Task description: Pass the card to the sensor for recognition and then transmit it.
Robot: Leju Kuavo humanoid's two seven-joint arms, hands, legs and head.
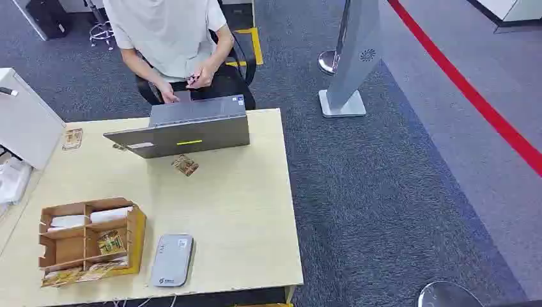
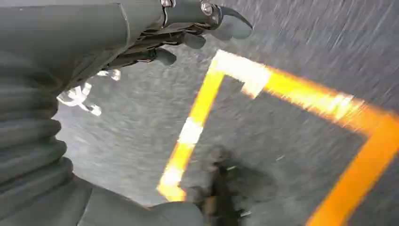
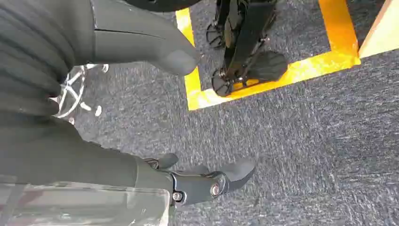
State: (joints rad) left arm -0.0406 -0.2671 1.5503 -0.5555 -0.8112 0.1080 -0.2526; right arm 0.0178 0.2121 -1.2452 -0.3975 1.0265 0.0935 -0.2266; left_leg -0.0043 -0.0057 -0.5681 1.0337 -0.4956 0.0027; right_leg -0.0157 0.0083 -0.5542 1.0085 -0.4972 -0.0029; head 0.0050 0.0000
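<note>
Head view, table [image 1: 255, 211] seen from above. Grey sensor [image 1: 172, 259] flat near the front edge, just right of a wooden organiser [image 1: 89, 240] at the front-left corner. Organiser compartments holding white slips and patterned cards; further patterned cards lying against its front wall. One card [image 1: 185, 165] lying alone mid-table, just in front of an open grey laptop [image 1: 182, 128] at the back edge. Another card [image 1: 72, 138] near the back-left corner, beside a white box [image 1: 25, 118] at the left edge. Person [image 1: 172, 38] in a white shirt seated behind the laptop, hands at its far side. Grey stand [image 1: 348, 70] on dark carpet right of the table; red barrier belt [image 1: 473, 96] beyond it.

Left wrist view: left hand [image 2: 188, 33] hanging over carpet with yellow floor tape [image 2: 291, 89], fingers loosely curved and apart, nothing held; picture motion-blurred.

Right wrist view: right hand [image 3: 188, 117] over carpet near yellow tape [image 3: 301, 68], thumb and dark fingers spread well apart, nothing held.
</note>
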